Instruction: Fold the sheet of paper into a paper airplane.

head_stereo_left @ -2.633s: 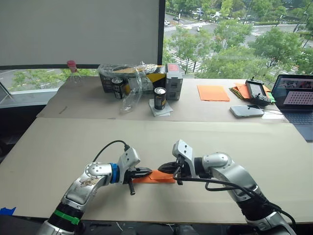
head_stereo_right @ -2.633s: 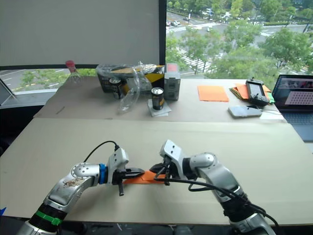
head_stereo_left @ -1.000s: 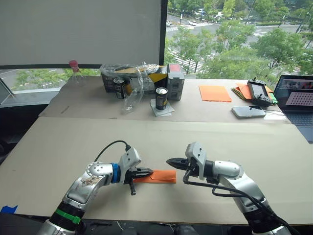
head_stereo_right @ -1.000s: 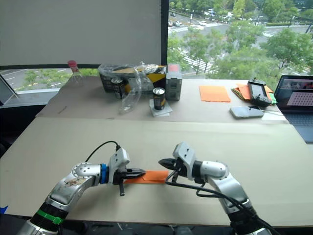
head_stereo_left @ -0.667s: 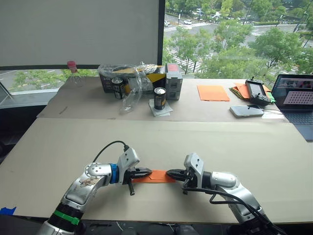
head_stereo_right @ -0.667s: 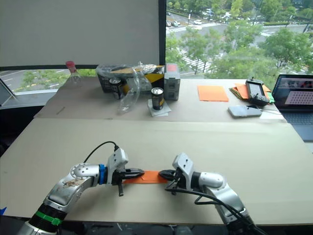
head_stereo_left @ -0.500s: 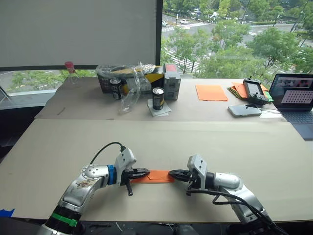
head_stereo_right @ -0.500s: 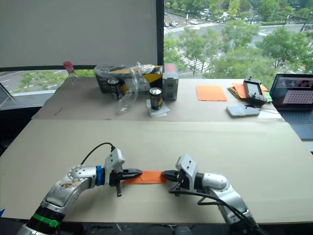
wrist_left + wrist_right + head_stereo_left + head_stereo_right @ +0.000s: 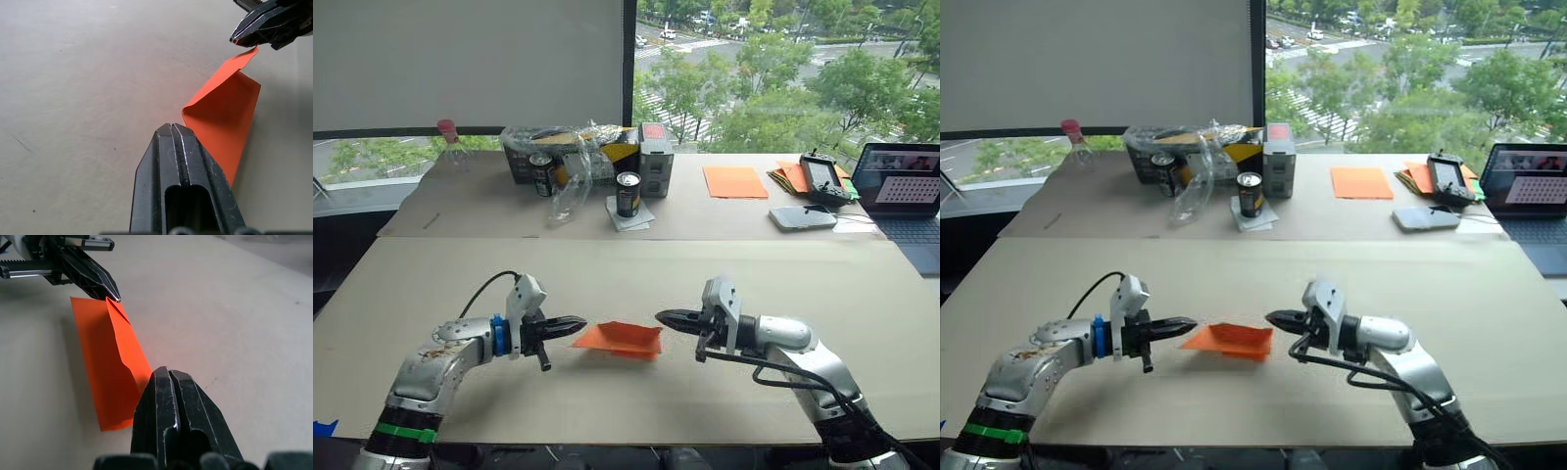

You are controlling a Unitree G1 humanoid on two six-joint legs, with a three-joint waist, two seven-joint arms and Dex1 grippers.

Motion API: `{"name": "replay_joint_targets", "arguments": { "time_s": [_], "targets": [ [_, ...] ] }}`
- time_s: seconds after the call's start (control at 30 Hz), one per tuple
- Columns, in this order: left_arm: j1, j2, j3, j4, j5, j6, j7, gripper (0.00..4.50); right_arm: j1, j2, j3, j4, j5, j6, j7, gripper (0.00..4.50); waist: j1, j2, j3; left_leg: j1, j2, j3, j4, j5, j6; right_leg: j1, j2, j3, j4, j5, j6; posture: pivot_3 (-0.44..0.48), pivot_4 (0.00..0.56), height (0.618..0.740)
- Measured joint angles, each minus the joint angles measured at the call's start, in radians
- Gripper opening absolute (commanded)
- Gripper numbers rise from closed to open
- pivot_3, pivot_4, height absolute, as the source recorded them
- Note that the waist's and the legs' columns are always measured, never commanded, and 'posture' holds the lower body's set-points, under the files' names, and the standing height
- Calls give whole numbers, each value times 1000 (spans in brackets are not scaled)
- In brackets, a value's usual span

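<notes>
One folded sheet of paper [image 9: 619,339] lies on the near desk [image 9: 636,269], between two pincers. Left pincer [image 9: 578,322] closed, empty, tip just beside the sheet's left end. Right pincer [image 9: 663,316] closed, empty, near the right end. Far desk: two cans [image 9: 627,195], one smooth orange sheet [image 9: 735,182], one laptop [image 9: 905,191].
</notes>
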Motion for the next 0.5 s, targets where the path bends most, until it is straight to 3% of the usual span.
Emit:
{"name": "replay_joint_targets", "arguments": {
  "time_s": [0.27, 0.33, 0.5],
  "targets": [
    [-58, 161, 37, -39, -36, 72, -71, 0, -197, -157, -35, -258, 279, 391, 50, 36, 5, 0, 8, -8, 0, -1, 0, 0, 1, -7, 0, -2, -1, 1, -1, 0, 150, 730],
    [-45, 220, 46, -91, -73, 123, -108, 0, -194, -193, 11, -292, 278, 430, 60, 36, 3, 0, 8, -18, -1, -1, 2, 0, 0, -17, -1, -1, 2, 1, -2, 0, 150, 730],
    [28, 317, 107, -216, -197, 245, -170, 0, -171, -219, 120, -313, 200, 424, 51, 36, -3, -1, 8, -17, 0, 0, 2, 0, 0, -17, -1, -1, 3, 1, -2, 0, 150, 730]
  ]
}}
